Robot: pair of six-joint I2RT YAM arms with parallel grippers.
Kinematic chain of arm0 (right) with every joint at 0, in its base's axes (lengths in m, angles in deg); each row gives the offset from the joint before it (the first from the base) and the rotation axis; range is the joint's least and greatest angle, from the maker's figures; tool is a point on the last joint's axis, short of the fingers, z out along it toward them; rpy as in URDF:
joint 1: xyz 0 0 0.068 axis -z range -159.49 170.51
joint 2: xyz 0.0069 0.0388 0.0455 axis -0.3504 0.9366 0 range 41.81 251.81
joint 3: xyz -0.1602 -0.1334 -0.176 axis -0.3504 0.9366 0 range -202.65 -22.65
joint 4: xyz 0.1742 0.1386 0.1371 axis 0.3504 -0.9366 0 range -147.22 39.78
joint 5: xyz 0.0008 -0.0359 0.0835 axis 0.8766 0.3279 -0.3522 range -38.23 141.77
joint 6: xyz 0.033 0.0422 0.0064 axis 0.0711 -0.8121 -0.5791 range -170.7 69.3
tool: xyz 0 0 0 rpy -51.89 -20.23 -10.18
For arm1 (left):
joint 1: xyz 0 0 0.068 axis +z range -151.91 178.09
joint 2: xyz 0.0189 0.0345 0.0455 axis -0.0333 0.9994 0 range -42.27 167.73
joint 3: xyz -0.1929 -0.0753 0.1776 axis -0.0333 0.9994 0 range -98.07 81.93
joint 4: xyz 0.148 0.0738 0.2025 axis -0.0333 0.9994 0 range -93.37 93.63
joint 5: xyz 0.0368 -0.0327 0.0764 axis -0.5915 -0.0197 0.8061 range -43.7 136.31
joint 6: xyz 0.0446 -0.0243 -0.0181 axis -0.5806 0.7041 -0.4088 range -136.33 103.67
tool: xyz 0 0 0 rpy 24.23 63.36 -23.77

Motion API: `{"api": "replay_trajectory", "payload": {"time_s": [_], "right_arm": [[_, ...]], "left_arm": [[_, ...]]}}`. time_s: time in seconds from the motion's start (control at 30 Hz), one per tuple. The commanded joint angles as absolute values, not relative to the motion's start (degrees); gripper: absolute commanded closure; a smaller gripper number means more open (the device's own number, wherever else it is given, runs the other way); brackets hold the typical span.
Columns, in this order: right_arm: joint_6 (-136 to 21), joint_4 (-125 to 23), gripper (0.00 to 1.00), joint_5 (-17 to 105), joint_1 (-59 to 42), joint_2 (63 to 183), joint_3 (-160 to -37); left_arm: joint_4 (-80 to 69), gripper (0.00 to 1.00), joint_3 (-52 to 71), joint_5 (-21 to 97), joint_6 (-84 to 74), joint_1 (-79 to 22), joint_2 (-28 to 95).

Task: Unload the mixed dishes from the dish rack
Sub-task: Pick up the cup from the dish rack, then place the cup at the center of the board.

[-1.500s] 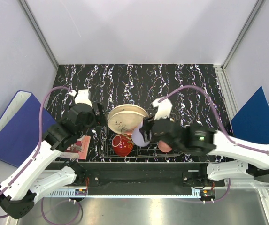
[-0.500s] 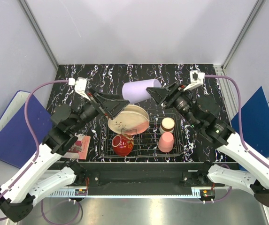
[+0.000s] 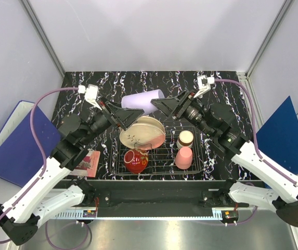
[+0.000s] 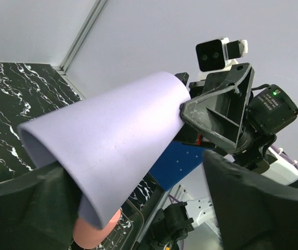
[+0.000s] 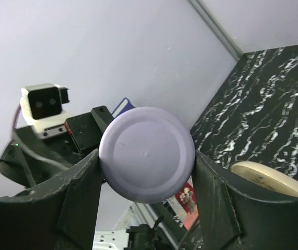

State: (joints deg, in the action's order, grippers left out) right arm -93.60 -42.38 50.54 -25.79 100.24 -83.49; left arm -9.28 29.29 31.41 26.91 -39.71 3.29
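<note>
The lilac tumbler (image 3: 141, 101) hangs on its side in the air above the far end of the dish rack (image 3: 162, 170). My right gripper (image 3: 159, 104) is shut on its base (image 5: 147, 153), a finger pressed to each side. My left gripper (image 3: 133, 112) stands open astride the tumbler's wall at the mouth end (image 4: 112, 135); one finger is inside the mouth, the other is apart. In the rack are two cream plates (image 3: 141, 133), a red bowl-cup (image 3: 135, 160), a pink tumbler (image 3: 183, 157) and a brown-cream cup (image 3: 185, 138).
A red printed card (image 3: 89, 161) lies on the black marbled table left of the rack. Blue binders lean at the left (image 3: 18, 140) and right (image 3: 284, 130) walls. The two arms face each other over the rack.
My right gripper lifted the lilac tumbler higher above the rack. My left gripper rose to meet it and now straddles the wall at the mouth end, its jaws slightly narrower.
</note>
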Motion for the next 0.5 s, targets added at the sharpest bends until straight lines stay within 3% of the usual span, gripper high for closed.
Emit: {"api": "replay_trajectory", "payload": {"time_s": [0.0, 0.07, 0.1, 0.13, 0.17, 0.2, 0.27, 0.4, 0.47], "right_arm": [[-95.88, -37.65, 1.0, 45.53, -25.46, 101.92, -83.29], [-95.09, -38.87, 1.0, 45.62, -25.28, 101.92, -83.47], [-94.48, -39.75, 0.85, 45.71, -25.37, 101.92, -83.9], [-93.69, -41.93, 0.72, 45.79, -25.37, 101.84, -84.43], [-91.94, -43.35, 0.58, 46.14, -25.37, 101.75, -85.57], [-90.79, -44.84, 0.37, 48.15, -25.46, 101.57, -86.36], [-88.07, -54.56, 0.27, 51.4, -25.37, 101.66, -90.12], [-83.67, -74.09, 0.11, 70.96, -25.37, 104.55, -98.13], [-82.61, -80.87, 0.03, 79.75, -25.37, 105.08, -99.98]], "left_arm": [[-15.76, 0.52, 30.25, 28.29, 27.79, -39.44, 3.43], [-15.15, 0.8, 30.16, 28.98, 27.53, -39.44, 3.52], [-13.93, 0.95, 29.73, 29.95, 26.92, -39.35, 3.52], [-10.7, 1.0, 28.51, 30.83, 26.48, -39.26, 3.26], [-9.1, 1.0, 27.71, 32.66, 25.34, -38.91, 3.34], [-7.17, 1.0, 26.66, 33.81, 24.81, -38.56, 3.69], [1.96, 1.0, 21.48, 39.58, 22.88, -36.81, 4.74], [27.4, 1.0, 2.98, 56.2, 18.13, -31.98, 14.46], [33.34, 1.0, -2.94, 64.09, 17.24, -27.08, 19.05]]}}
